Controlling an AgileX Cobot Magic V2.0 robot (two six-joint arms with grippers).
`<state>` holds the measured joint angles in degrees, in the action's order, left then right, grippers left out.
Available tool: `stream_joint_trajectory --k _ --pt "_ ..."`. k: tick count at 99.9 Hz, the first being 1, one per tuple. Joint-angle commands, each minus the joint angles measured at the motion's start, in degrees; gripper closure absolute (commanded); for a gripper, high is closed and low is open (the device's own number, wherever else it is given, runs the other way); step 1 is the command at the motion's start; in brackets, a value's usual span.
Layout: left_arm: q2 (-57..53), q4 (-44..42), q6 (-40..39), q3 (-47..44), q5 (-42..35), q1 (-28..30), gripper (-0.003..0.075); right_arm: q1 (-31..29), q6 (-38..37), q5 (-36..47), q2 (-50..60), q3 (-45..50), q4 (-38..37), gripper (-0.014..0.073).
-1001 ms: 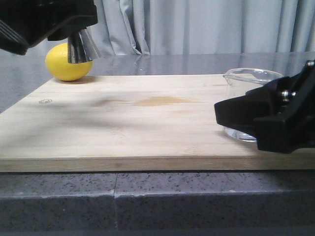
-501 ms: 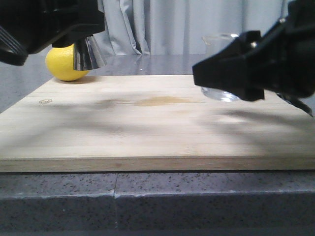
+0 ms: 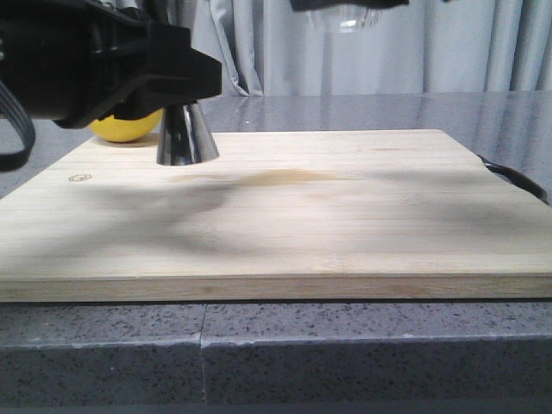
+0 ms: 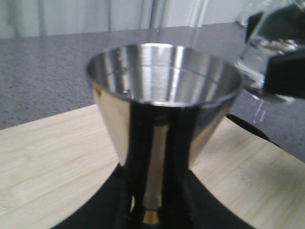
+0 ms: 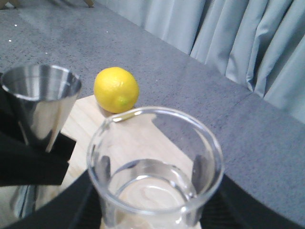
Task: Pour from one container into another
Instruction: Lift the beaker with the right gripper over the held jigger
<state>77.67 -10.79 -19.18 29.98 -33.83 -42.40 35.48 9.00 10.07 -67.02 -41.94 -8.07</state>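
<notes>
My left gripper is shut on the waist of the steel jigger, held upright at the board's far left. The jigger's base hangs a little way above the wood. In the left wrist view the black fingers flank the jigger's open upper cup. My right gripper is shut on the glass beaker, which holds clear liquid. In the front view only the beaker's bottom shows, at the top edge, high above the board. The beaker hangs beside and slightly above the jigger's rim.
A wooden cutting board lies on the grey stone counter. A yellow lemon rests at the board's far left edge, behind the jigger; the lemon also shows in the right wrist view. Grey curtains hang at the back.
My right gripper lifted the beaker from the board's right side up and leftward to the top of the view. My left gripper carried the jigger rightward and lower.
</notes>
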Motion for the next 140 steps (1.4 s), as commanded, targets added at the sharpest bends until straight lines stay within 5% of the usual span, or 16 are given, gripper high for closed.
stream_joint_trajectory --k 1,75,140 --pt "-1.8 -4.6 -4.7 1.5 -4.3 -0.3 0.0739 -0.4 0.8 3.7 0.8 -3.4 -4.4 0.043" --pt "-1.8 -26.7 -17.9 1.5 -9.9 -0.3 0.0739 -0.2 0.8 1.9 0.8 -8.4 -19.3 0.043" --pt "-1.4 -27.3 -18.6 1.5 -9.9 -0.1 0.0739 -0.2 0.8 6.0 0.8 -8.4 -29.0 0.043"
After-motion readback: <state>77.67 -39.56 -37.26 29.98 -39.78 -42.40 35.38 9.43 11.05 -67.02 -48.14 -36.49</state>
